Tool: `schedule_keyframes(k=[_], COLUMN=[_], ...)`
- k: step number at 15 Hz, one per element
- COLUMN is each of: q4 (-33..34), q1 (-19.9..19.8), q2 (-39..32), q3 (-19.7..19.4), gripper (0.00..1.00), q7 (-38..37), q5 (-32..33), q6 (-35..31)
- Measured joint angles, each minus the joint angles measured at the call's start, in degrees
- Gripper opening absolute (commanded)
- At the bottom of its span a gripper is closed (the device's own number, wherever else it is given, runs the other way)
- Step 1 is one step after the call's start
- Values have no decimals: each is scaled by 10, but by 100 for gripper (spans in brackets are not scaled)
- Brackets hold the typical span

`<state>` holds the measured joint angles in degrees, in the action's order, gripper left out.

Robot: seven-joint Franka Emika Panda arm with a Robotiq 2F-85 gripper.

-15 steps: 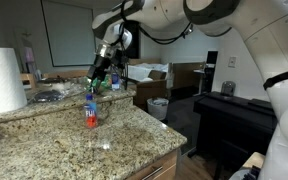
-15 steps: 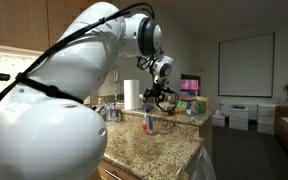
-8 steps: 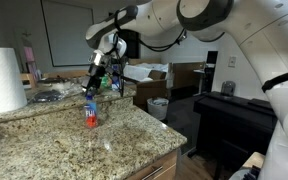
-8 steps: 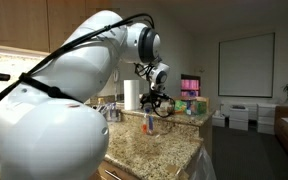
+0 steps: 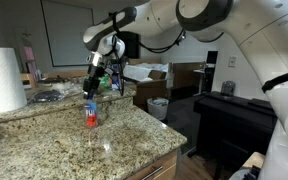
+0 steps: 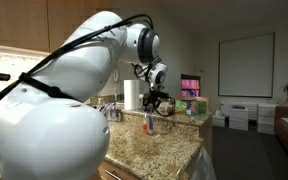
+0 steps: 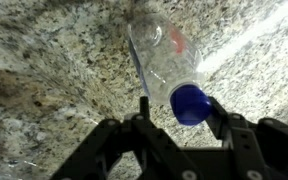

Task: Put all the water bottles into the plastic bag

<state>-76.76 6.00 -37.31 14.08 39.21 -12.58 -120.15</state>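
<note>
Where the red-labelled water bottle point(image 7: 164, 55) stands on the countertop point(image 7: 44, 50), the pincer point(image 7: 180, 112) straddles its blue cap point(image 7: 189, 100); grip cannot be confirmed.

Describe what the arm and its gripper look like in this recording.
The arm is glossy white, built of fat rounded segments with black bands at the joints. A black cable loops loosely along the outside of its shell. The gripper is black; in the wrist view its jaws are slim black linkage bars. No markings can be made out.
</note>
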Motion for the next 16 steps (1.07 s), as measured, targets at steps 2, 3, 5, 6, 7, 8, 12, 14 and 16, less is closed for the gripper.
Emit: schedule_keyframes(k=[2,3,5,6,7,8,12,14,16], q4=[0,0,0,0,0,0,0,0,0], q1=[0,0,0,-2,-6,-11,-55,-88,-120], q2=[0,0,1,1,1,1,15,32,51], q3=[-1,-2,-5,-6,-6,-8,-28,-45,-67], gripper=[18,11,12,12,12,12,12,12,12], q7=[0,0,0,0,0,0,0,0,0], q5=[10,15,20,20,20,20,20,20,20], q6=[-5,-7,-9,-9,-9,-8,-5,12,44])
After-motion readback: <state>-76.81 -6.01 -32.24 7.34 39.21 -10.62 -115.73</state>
